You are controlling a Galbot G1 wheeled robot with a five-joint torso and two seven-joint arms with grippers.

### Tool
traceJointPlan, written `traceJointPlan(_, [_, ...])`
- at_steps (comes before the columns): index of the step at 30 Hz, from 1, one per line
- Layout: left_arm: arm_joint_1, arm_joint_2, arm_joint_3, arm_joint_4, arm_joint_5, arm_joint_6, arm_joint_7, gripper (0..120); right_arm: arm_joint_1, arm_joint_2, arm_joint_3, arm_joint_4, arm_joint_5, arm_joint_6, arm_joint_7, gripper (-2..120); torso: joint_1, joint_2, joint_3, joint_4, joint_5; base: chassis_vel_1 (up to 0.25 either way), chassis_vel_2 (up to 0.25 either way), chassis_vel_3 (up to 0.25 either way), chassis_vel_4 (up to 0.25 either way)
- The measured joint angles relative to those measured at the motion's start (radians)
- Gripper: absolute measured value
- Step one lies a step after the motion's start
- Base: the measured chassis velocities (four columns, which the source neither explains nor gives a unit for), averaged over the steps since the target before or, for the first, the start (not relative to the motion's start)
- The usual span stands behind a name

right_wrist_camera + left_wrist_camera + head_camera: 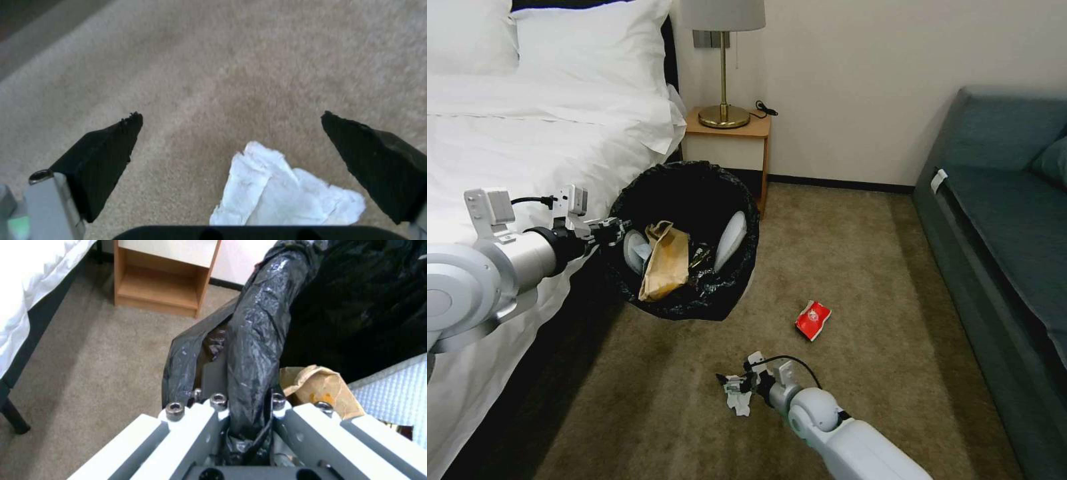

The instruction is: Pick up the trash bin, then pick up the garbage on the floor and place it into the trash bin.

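Left gripper [616, 230] clamped; right gripper [735, 385] fingers [104, 156] spread

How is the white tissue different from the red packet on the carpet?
The tissue is white and crumpled; the red packet is red and looks flattened. The tissue lies between the open fingers of the right gripper, low over it; the packet lies apart, with no gripper near. The tissue is nearer the robot, the packet farther out toward the sofa. Both lie on the floor, outside the trash bin, which the left gripper holds by the rim.
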Motion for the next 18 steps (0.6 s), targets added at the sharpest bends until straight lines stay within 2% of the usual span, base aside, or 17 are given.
traceJointPlan(18, [0.007,-0.001,0.002,0.0,0.003,0.0,0.001,1,-0.016,0.006,0.02,-0.083,-0.021,0.004,0.009,100,0.0,0.0,0.0,0.0,0.0001,0.0,0.0,0.0,0.0])
